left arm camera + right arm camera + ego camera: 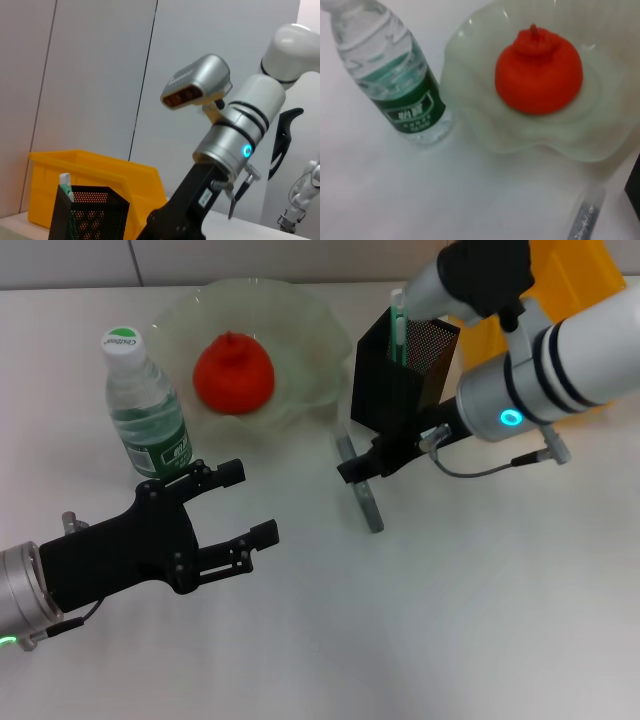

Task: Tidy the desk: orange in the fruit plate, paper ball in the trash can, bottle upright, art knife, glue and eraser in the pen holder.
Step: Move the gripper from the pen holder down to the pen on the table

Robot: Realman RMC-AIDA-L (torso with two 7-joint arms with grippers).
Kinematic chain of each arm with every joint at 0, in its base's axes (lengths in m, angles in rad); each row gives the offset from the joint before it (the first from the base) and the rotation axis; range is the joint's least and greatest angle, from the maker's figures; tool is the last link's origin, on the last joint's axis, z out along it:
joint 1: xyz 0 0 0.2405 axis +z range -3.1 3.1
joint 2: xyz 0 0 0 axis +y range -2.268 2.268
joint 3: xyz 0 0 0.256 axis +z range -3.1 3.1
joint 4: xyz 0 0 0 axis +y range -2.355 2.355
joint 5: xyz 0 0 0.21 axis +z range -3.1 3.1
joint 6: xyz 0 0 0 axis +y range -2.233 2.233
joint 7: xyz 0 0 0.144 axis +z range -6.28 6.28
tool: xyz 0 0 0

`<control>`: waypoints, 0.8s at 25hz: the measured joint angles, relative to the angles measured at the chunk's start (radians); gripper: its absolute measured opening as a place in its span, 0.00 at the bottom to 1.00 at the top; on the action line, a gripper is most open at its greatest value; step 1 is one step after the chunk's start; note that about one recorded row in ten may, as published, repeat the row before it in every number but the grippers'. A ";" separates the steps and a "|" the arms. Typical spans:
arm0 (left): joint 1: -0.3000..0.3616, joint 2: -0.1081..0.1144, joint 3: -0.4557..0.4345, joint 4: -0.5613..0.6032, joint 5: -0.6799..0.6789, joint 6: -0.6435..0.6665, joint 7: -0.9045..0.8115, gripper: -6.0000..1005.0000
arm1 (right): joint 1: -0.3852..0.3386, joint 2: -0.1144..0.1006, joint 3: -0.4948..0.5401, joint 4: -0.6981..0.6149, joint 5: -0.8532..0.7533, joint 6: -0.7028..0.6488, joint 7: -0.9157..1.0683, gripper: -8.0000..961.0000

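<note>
The bottle (395, 75), upper left of the right wrist view, carries a green label with white characters too blurred to read; its cap (119, 340) print is illegible.

Bare white desk (450, 620) open in front, upright clear plastic bottle (146, 406) beside wavy glass fruit plate (310, 330), black mesh pen holder (400, 365) crowded by right gripper (362, 465) and grey art knife (362, 492)
</note>
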 joint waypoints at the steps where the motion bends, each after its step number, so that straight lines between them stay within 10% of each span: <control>1: 0.000 0.000 0.000 0.000 0.000 0.000 0.000 0.83 | 0.000 0.000 0.000 0.000 0.000 0.000 0.000 0.65; 20: 0.001 0.000 0.000 -0.002 0.000 0.006 -0.001 0.83 | -0.011 0.003 -0.147 -0.068 -0.015 0.161 0.042 0.64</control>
